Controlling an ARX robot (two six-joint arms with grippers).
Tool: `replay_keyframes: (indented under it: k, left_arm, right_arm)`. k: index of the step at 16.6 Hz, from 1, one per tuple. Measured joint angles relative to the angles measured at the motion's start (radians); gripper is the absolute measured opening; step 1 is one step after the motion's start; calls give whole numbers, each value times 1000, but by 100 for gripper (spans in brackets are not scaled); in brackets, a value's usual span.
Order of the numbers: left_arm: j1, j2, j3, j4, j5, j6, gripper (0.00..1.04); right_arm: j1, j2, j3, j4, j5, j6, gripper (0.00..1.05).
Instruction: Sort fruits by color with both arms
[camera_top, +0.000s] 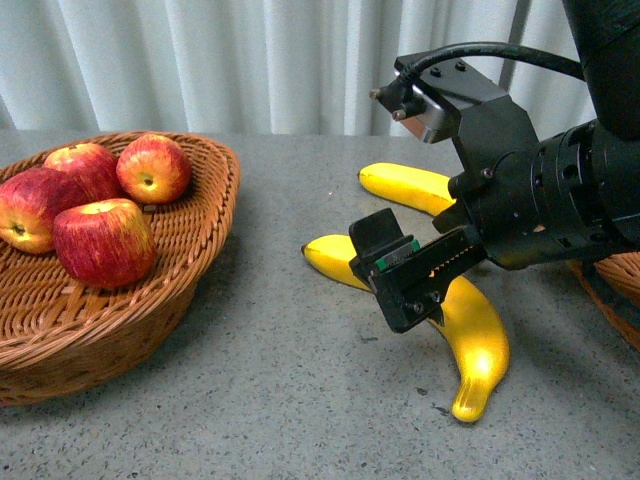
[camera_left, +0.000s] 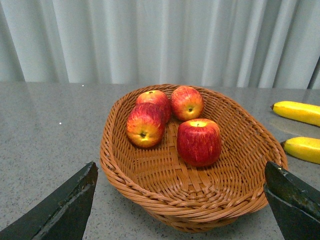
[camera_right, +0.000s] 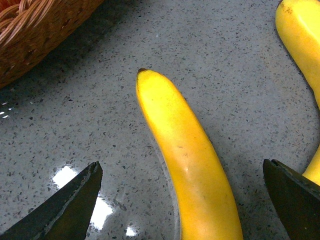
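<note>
Four apples (camera_top: 103, 243) in a basket (camera_top: 213, 195) — two bananas (camera_top: 482, 335) on the table (camera_top: 270, 390).

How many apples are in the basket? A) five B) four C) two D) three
B: the left wrist view shows four apples inside the basket, and the front view shows the same four.
</note>
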Motion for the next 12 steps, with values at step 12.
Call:
replay_keyframes:
  k: [12]
  left_arm:
    - [0,0,0,0,0,0,98]
  right_arm:
    - [24,93,-47,34,30,-89,67]
